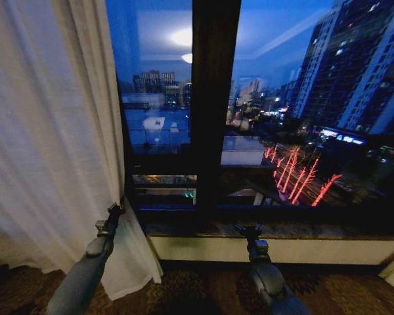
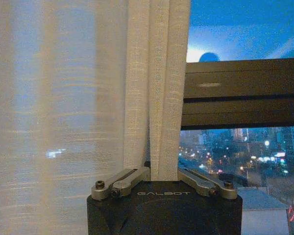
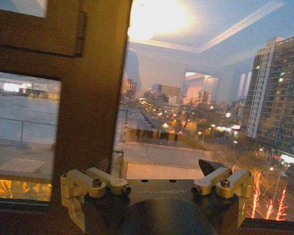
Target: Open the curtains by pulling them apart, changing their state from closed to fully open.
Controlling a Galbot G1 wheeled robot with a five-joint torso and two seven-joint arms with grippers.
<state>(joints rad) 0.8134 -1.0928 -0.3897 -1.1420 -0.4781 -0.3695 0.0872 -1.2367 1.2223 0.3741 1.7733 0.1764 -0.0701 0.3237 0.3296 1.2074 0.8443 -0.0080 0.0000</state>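
Left of the window's dark center post [image 1: 213, 111], the curtains [image 1: 46, 131] hung bunched; left end effector [image 1: 111, 220] clenched on their edge fold to drag it. Right end effector [image 1: 249, 231] released, idle below post.

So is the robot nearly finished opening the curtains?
Partly. The window ahead is already uncovered, showing the city at night. The left gripper is pinching the edge of the sheer white curtain, which hangs bunched on the left. The right gripper is open, holding nothing, near the window frame. Only a bit of the right-hand curtain is in sight.
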